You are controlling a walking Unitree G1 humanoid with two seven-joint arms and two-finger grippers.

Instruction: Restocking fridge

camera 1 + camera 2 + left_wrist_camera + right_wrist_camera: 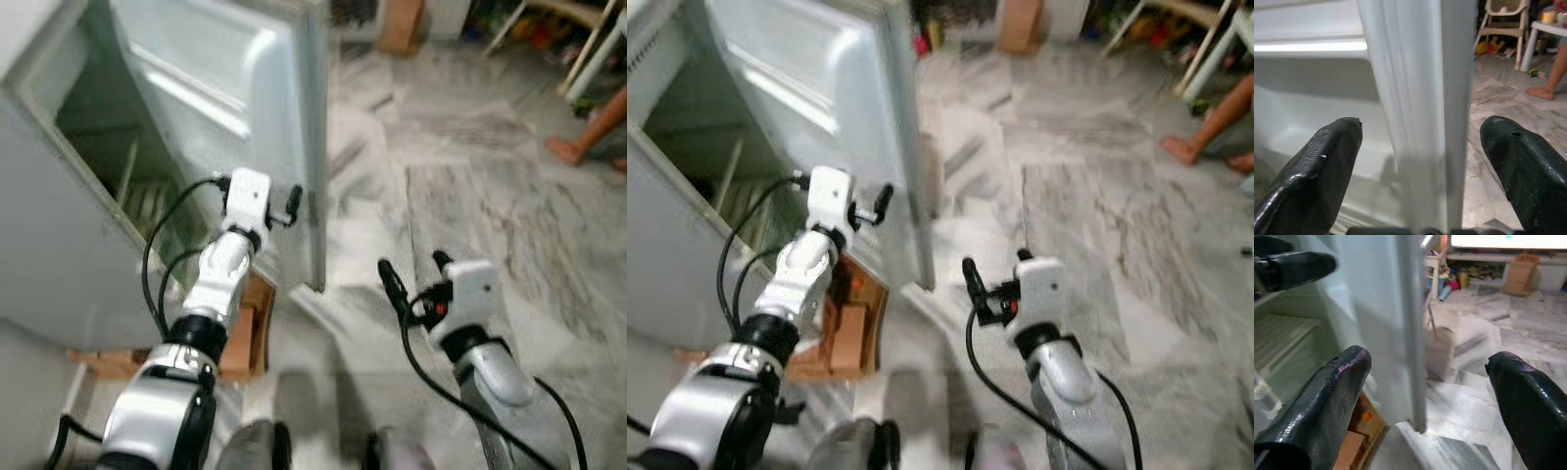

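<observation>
My fridge door point(235, 88) runs off the top edge; the shelves point(137, 191) inside blur, their contents unreadable.

One fridge point(59, 255), one open door point(245, 88), two tools: left point(294, 204), right point(411, 269); one cardboard box point(400, 24).

We are in a lived-in home. A fridge point(59, 245) stands with its door point(245, 108) open onto a white marble floor point(470, 176). Toys point(1488, 47) lie beside a small chair point(1501, 22) across the room, a cardboard box point(1520, 271) sits by a wall, and a person's bare foot point(566, 149) rests on the floor.
</observation>
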